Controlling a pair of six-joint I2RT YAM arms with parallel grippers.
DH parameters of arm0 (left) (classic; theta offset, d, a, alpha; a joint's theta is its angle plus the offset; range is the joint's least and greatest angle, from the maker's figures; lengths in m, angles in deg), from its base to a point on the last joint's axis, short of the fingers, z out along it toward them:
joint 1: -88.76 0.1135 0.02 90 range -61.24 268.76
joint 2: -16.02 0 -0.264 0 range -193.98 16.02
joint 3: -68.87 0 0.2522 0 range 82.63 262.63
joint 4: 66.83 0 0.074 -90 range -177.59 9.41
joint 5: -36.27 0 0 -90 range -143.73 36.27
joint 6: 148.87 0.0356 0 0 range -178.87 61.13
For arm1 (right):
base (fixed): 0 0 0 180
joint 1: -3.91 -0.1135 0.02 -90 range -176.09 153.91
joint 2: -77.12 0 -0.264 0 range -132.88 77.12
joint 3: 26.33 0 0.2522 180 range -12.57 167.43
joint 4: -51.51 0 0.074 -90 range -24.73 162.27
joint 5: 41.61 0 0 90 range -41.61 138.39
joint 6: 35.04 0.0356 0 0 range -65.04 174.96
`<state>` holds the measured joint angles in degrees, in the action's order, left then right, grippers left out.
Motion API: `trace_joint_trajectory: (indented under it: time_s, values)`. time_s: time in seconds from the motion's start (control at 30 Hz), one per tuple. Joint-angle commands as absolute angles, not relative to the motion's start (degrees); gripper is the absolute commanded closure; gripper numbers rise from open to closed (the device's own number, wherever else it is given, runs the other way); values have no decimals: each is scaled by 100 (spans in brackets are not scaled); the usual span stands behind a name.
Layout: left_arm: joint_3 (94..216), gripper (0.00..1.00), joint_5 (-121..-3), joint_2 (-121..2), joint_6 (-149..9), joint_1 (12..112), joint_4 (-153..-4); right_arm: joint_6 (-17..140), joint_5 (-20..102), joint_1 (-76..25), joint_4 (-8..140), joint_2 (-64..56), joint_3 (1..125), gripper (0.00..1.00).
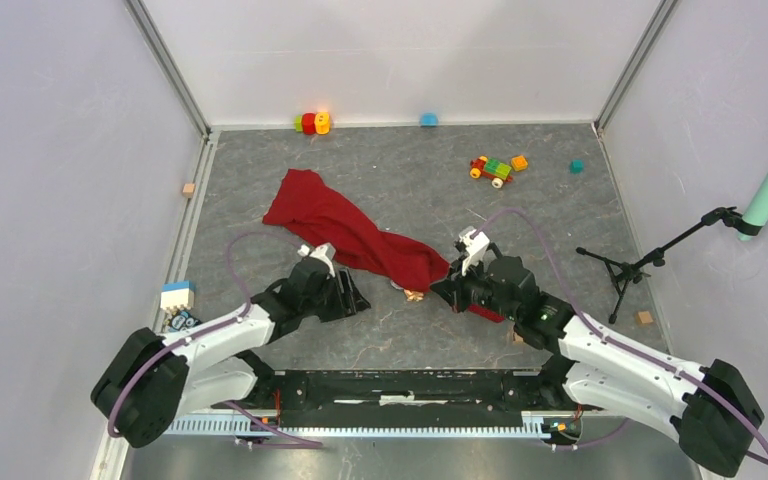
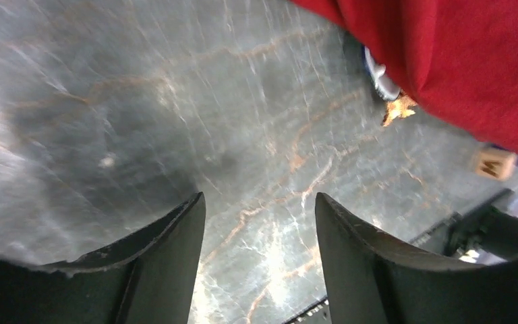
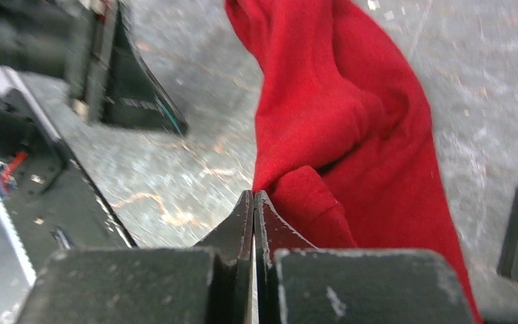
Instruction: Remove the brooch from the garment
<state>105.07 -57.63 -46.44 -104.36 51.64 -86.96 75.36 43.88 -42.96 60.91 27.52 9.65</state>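
The red garment (image 1: 355, 232) lies crumpled across the middle of the table. Its near end reaches under my right gripper (image 1: 444, 291). The brooch (image 1: 412, 293), a small gold star with a round white and blue part, sits at the garment's near edge. In the left wrist view it (image 2: 396, 108) peeks out from under the cloth (image 2: 472, 61). My left gripper (image 2: 260, 197) is open and empty over bare table, left of the brooch. My right gripper (image 3: 253, 194) is shut, its tips touching the garment's edge (image 3: 337, 135). The cloth is pinched between the jaws.
Toy blocks (image 1: 310, 123), a toy car (image 1: 492, 169) and a teal cube (image 1: 576, 166) lie at the back. Wooden cubes sit at the left wall (image 1: 189, 189) and right (image 1: 644, 317). A small tripod (image 1: 630, 265) stands at right. A blue and white box (image 1: 177, 296) is near left.
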Motion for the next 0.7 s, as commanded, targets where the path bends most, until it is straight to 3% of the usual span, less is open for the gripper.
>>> trace_joint_trajectory:
  time_s: [0.0,0.23,0.4,0.67]
  values:
    - [9899,35,-6929,-4734,-11678,5104,-6591,7733,3908,-4305,5571,2667,1648,100]
    - [9371,39,-7321,-5773,-12682,4825,-3834,8206,3622,-4303,5106,2484,1792,100]
    - [8856,44,-6865,-6383,-13363,4439,-1789,8330,3587,-4311,4995,2397,1778,100]
    - [8809,44,-6544,-6777,-13596,4269,-1102,8439,3544,-4349,4907,2417,1646,100]
